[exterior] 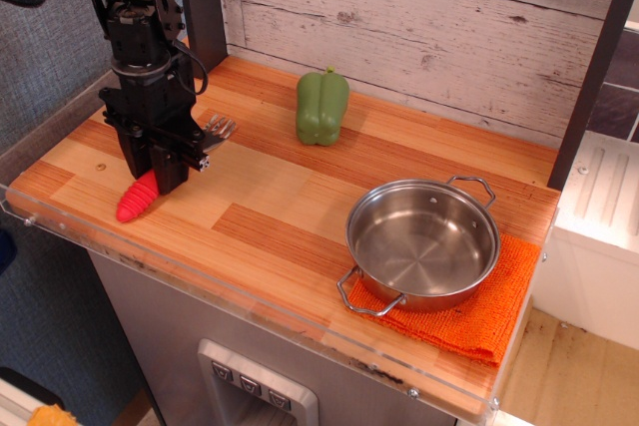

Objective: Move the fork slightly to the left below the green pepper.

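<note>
The fork [139,196] has a ribbed red handle sticking out low at the left and silver tines [219,129] pointing right. My black gripper [160,161] is shut on the middle of the fork and holds it at the left side of the wooden counter, about at the surface. The green pepper [321,107] stands upright near the back wall, to the right of the gripper and apart from it. The fork's middle is hidden by the fingers.
A steel pan [423,242] sits on an orange cloth [489,313] at the front right. A white plank wall [419,17] runs along the back. The counter's front edge [230,286] has a clear plastic lip.
</note>
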